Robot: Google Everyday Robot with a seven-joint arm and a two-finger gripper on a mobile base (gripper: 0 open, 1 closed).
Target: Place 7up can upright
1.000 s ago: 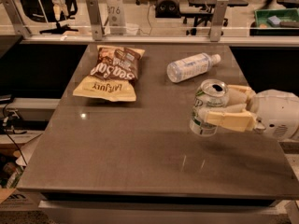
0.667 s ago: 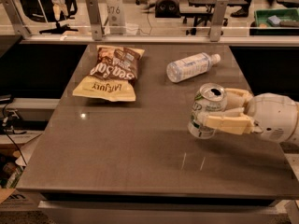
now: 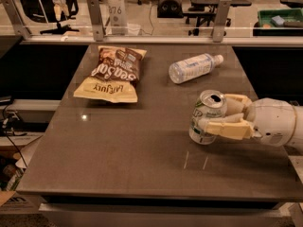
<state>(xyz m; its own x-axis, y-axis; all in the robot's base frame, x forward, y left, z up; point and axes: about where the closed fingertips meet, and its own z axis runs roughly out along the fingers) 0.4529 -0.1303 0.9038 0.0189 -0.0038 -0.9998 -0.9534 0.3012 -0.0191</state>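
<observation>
Dark grey-brown desk [image 3: 118,145], slightly glossy, with two thin pale lines near its front. The 7up can [image 3: 207,117] is silvery-white with green logo marks and a bright silver top. Clasped around it at the desk's right side, the gripper [image 3: 214,111] shows cream-beige fingers [image 3: 227,128] on an off-white body. Back left, the chip bag [image 3: 111,74]: brown with white lettering, then a yellow band with dark print. The water bottle [image 3: 193,67] is clear, with a white cap and a pale label. A green bin [image 3: 279,20] sits beyond, far right.
</observation>
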